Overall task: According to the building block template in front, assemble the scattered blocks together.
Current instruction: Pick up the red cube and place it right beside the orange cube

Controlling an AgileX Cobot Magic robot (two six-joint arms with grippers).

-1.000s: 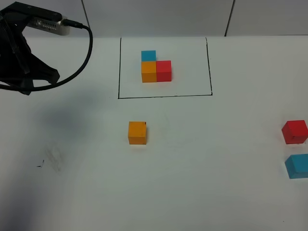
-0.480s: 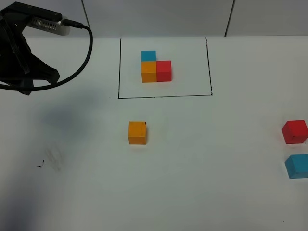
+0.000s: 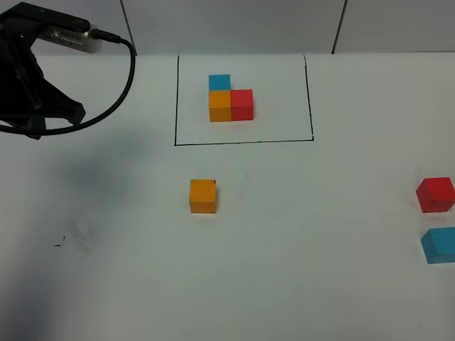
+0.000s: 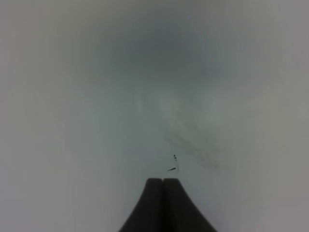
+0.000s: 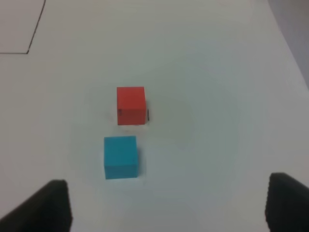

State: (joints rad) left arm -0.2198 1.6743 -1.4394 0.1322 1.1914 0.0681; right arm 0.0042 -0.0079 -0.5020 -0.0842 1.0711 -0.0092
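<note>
A: What's far left?

B: Left arm [image 3: 32, 78], up over the table's [image 3: 320, 291] back-left corner, w/ a cable [image 3: 126, 78] looping off it. Left gripper [image 4: 163, 181] is clamped tight, jaws pressed together, nothing btwn them. Tiny dark mark [image 4: 174, 163] on the surface just ahead of the tips.

A: And the middle?

B: Template [image 3: 231, 99] sits at the back inside a black outline [image 3: 242, 142]. Blue cube is behind the orange one, and red touches orange's right side. Orange block [image 3: 202, 195] is alone in front of the outline, a bit left of the template, well apart from everything else.

A: Right side?

B: Red block [image 3: 435, 194] is near the right edge. Blue block [image 3: 441, 245] is just in front of it, close but not touching, partly cut off in the high view. Right gripper [image 5: 169, 203] hangs over that pair, jaws spread wide, holding nothing. Both cubes lie ahead of the tips, the blue one nearer.
</note>
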